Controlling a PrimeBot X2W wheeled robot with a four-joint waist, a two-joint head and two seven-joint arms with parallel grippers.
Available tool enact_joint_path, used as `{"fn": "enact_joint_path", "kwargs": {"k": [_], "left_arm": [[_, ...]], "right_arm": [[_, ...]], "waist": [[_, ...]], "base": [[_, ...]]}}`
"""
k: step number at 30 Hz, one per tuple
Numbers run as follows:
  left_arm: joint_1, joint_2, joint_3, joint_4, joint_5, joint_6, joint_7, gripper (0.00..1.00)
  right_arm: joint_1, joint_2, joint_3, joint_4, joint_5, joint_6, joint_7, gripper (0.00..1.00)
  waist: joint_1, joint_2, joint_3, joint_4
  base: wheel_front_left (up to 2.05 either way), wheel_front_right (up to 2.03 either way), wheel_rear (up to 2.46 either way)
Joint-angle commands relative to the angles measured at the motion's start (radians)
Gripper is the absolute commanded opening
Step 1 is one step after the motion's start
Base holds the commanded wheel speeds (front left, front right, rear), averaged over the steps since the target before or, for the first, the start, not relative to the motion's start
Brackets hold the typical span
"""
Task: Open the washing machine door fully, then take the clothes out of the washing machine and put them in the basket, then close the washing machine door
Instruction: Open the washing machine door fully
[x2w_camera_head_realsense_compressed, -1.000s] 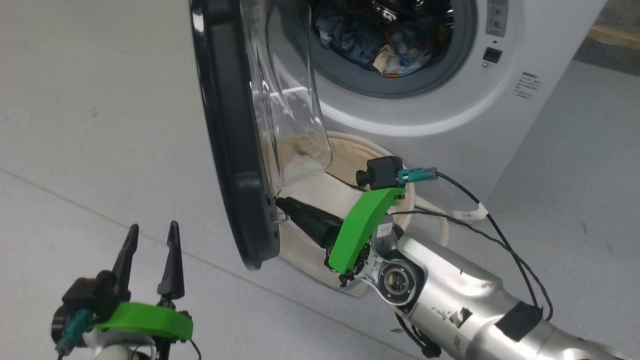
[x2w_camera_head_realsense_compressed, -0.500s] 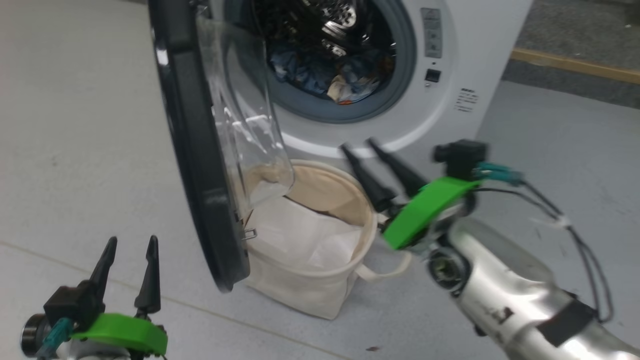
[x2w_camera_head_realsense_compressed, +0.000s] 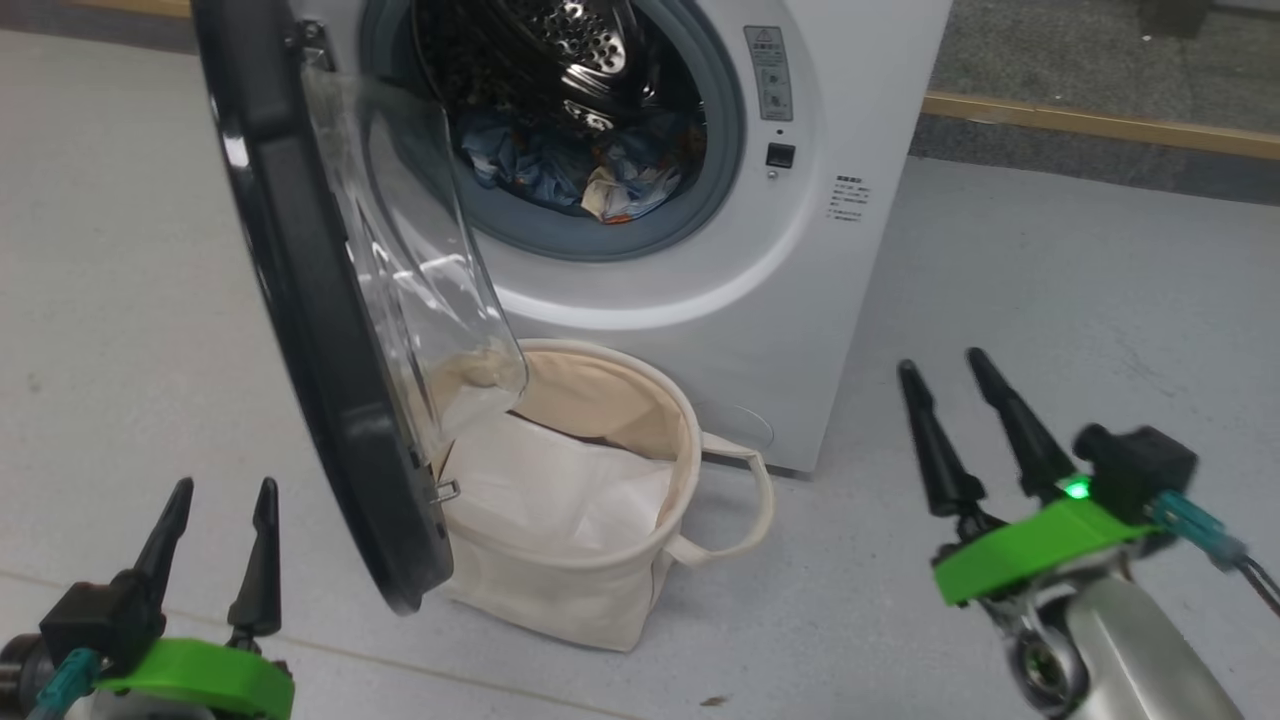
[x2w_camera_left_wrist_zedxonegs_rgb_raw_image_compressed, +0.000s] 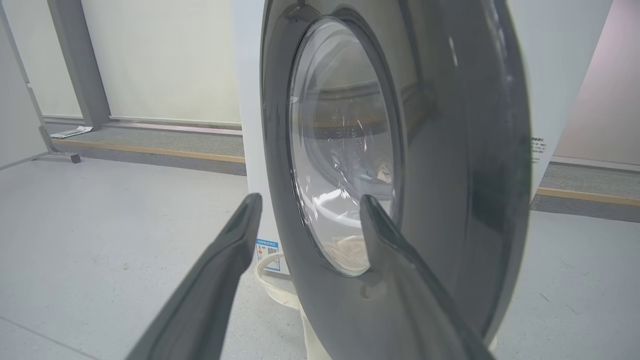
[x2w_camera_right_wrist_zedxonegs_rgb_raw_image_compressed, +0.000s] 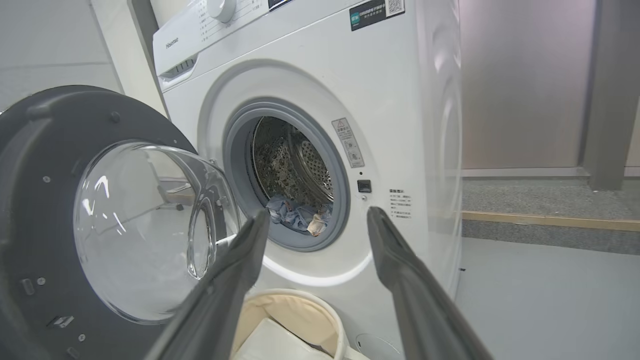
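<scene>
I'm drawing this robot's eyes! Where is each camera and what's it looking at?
Head view: on the head, looking down at the washing machine, the open washing machine door and the basket; left gripper and right gripper show.
Left wrist view: on the left wrist, facing the door's outside; left gripper rises from below.
Right wrist view: on the right wrist, facing the drum and clothes; right gripper rises from below.
Shared: head and right wrist views both see clothes and basket.

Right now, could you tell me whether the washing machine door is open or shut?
Open. The washing machine door stands well away from the washing machine, and the clothes show uncovered inside its drum.
</scene>
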Motion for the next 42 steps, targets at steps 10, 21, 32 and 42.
{"fn": "enact_joint_path", "kwargs": {"k": [10, 21, 32, 42], "left_arm": [[-0.002, 0.064, 0.055, -0.062, -0.024, -0.002, 0.016, 1.00], [0.026, 0.070, 0.064, -0.063, -0.065, 0.000, 0.019, 1.00], [0.013, 0.084, 0.049, -0.047, -0.105, -0.002, 0.019, 1.00], [-0.007, 0.094, 0.042, -0.036, -0.140, -0.004, 0.014, 1.00]], "right_arm": [[0.154, 0.028, -0.152, -0.131, -0.146, 0.008, -0.012, 1.00], [0.171, 0.038, -0.152, -0.126, -0.172, 0.008, -0.012, 1.00], [0.183, 0.037, -0.167, -0.099, -0.199, 0.008, -0.012, 1.00], [0.171, 0.044, -0.160, -0.067, -0.193, 0.008, -0.012, 1.00]], "waist": [[0.0000, 0.0000, -0.003, -0.039], [0.0000, 0.0000, -0.016, -0.057], [0.0000, 0.0000, -0.028, -0.051], [0.0000, 0.0000, -0.022, -0.054]], "base": [[0.00, 0.00, 0.00], [0.00, 0.00, 0.00], [0.00, 0.00, 0.00], [0.00, 0.00, 0.00]]}}
